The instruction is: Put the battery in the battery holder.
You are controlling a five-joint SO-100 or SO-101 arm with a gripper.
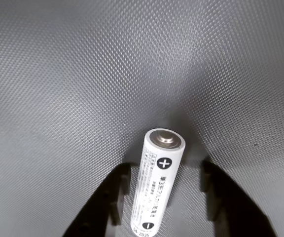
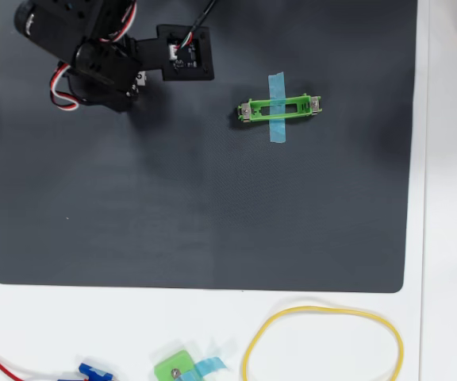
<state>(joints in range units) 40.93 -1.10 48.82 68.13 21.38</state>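
Note:
In the wrist view the battery point(image 1: 158, 182), a white cylinder with printed text, sits between my two black fingers with its plus end up, towards the camera. My gripper point(image 1: 164, 190) is open, and grey mat shows on both sides of the battery. In the overhead view the battery holder point(image 2: 280, 108), a long green frame with a blue tape strip across it, lies on the dark mat to the right of my arm point(image 2: 101, 59). There the arm hides both the battery and the fingertips.
The dark mat point(image 2: 205, 206) covers most of the white table. Below its front edge lie a yellow rubber band loop point(image 2: 324, 343), a small squarish green piece with blue tape point(image 2: 177, 368) and a blue connector on red wire point(image 2: 94, 371).

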